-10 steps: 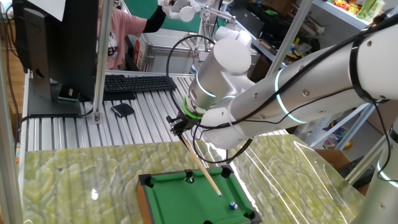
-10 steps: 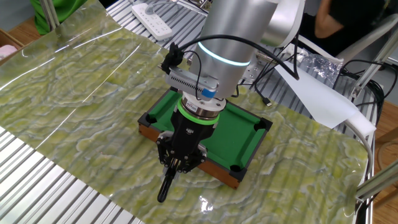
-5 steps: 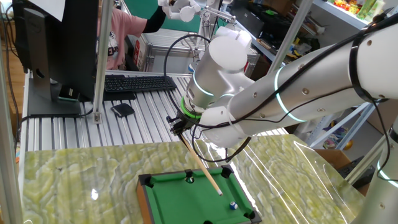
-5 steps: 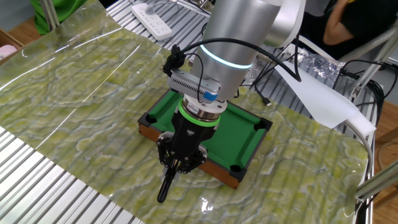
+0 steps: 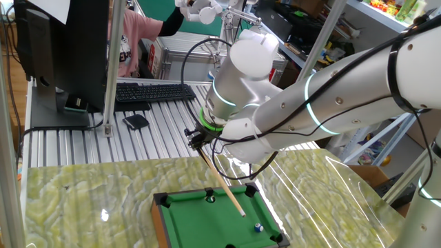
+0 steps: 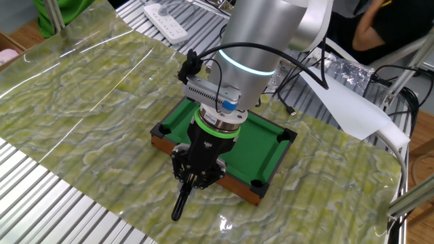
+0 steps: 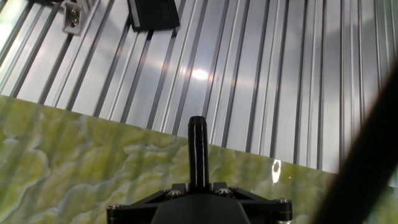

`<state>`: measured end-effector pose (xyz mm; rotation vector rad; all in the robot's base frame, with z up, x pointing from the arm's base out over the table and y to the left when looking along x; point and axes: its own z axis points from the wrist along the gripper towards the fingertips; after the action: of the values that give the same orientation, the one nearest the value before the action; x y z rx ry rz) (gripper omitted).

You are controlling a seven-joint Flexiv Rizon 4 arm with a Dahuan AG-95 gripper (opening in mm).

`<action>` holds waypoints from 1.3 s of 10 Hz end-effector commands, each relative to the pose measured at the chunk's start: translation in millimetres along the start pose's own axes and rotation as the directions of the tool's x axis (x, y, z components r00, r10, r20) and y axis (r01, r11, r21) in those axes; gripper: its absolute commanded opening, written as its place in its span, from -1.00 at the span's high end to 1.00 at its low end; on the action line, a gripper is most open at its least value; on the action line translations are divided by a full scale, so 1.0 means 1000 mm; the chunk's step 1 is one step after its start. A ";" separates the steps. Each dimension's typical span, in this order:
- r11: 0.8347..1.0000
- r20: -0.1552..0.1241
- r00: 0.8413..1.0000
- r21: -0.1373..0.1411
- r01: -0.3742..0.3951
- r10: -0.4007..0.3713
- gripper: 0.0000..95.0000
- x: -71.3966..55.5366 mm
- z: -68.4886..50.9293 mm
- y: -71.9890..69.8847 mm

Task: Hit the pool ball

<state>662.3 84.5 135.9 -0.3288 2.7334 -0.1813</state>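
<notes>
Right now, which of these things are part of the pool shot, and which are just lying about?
For the job: slim wooden cue stick, tiny blue-and-white pool ball, mini green pool table.
Lying about: black keyboard, small flat black object, white power strip.

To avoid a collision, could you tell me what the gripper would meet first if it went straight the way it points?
Probably the green marbled mat, just outside the pool table; the black rod in the gripper would touch first.

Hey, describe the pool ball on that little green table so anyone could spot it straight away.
Find the mini pool table with green felt on the marbled mat. The pool ball lies near its right end, beyond the cue tip: blue with a white patch, unlike the dark pocket by the far rail.
</notes>
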 end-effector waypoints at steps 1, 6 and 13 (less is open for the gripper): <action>1.000 -0.002 1.000 -0.001 0.020 -0.020 1.00 0.000 0.000 0.000; 1.000 -0.004 1.000 0.002 0.022 -0.022 1.00 0.000 0.000 0.000; 1.000 -0.009 1.000 0.003 0.023 -0.023 1.00 0.000 0.000 0.000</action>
<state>662.2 83.4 136.2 -0.3587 2.7347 -0.1977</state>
